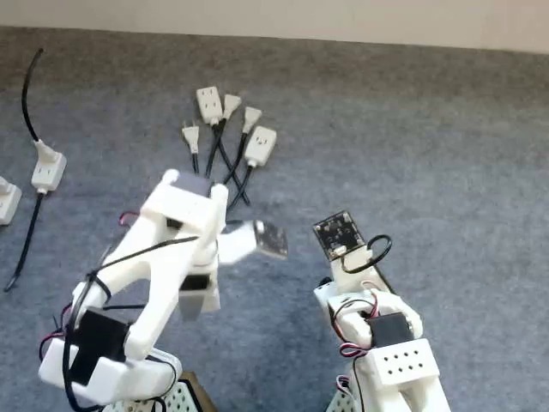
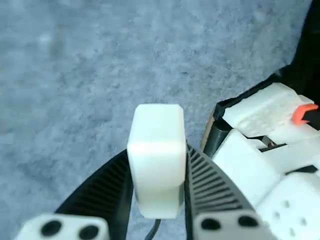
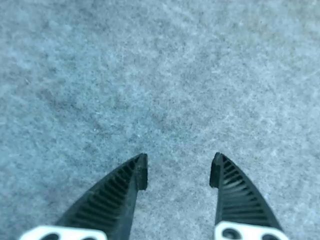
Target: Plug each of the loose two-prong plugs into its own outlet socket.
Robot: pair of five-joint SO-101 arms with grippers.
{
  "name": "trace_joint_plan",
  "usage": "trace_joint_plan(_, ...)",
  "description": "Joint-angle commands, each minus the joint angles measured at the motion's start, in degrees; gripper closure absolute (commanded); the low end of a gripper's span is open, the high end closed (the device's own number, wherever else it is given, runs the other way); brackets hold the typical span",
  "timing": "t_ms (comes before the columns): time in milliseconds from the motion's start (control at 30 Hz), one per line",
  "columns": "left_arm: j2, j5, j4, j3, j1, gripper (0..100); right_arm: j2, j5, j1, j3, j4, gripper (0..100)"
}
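The left gripper [image 2: 159, 167] is clamped on a white block [image 2: 156, 142], seemingly a socket, lengthwise along its fingers [image 2: 212, 185], cord [image 2: 154, 229] end wristward. The right gripper [image 3: 179, 167] holds its fingers apart.

The left arm [image 1: 163, 275] stands raised and bent forward, left gripper [image 2: 159, 155] clamped on a white block [image 2: 156, 140]. The right arm [image 1: 382, 343] sits low, right gripper [image 3: 178, 172] spread apart, pointing down.
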Motion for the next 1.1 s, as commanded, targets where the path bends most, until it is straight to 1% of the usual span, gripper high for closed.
trace_joint_plan(0, -2.33, -1.41, -6.59, 4.53, 0.57, 99, 0.75, 0.79, -0.4, -0.4, -1.01, 79.7)
trace_joint_plan(67, -2.33, -1.58, -7.03, 5.14, 0.66, 93, 0.75, 0.79, -0.4, -0.4, -1.01, 79.7)
trace_joint_plan(167, -2.24, -1.93, -7.03, 5.14, 1.45, 78, 0.75, 0.79, -0.4, -0.4, -1.01, 79.7)
trace_joint_plan(200, -2.24, -2.37, -7.03, 5.05, 1.8, 75, 0.75, 0.79, -0.4, -0.4, -1.01, 79.7)
trace_joint_plan(233, -2.24, -3.08, -7.03, 4.97, 2.33, 74, 0.75, 0.79, -0.4, -0.4, -1.01, 79.7)
trace_joint_plan(333, -2.42, -3.52, -7.12, 3.12, 2.15, 76, 0.84, 0.79, -0.4, -0.4, -1.01, 79.7)
trace_joint_plan(500, -2.33, -3.08, -4.84, -1.89, 0.75, 78, 0.84, 0.79, -0.4, -0.4, -1.01, 79.7)
trace_joint_plan(633, -2.33, -3.08, -4.57, -0.66, -0.4, 79, 0.84, 0.79, -0.4, -0.4, -1.01, 79.7)
trace_joint_plan(767, -2.42, -3.43, -3.69, 5.76, 1.1, 80, 0.84, 0.79, -0.4, -0.4, -1.01, 79.7)
trace_joint_plan(833, -2.42, -3.08, -7.65, 9.45, 1.27, 80, 0.84, 0.79, -0.4, -0.4, -1.01, 79.7)
trace_joint_plan(900, -2.33, -2.29, -13.71, 12.97, 1.27, 80, 0.84, 0.79, -0.4, -0.4, -1.01, 79.7)
trace_joint_plan(1000, -2.24, 2.99, -22.59, 16.66, 1.54, 80, 0.84, 0.79, -0.4, -0.4, -1.01, 79.7)
trace_joint_plan(1067, -2.24, 5.98, -26.64, 17.63, 1.36, 80, 0.84, 0.79, -0.4, -0.4, -1.01, 79.7)
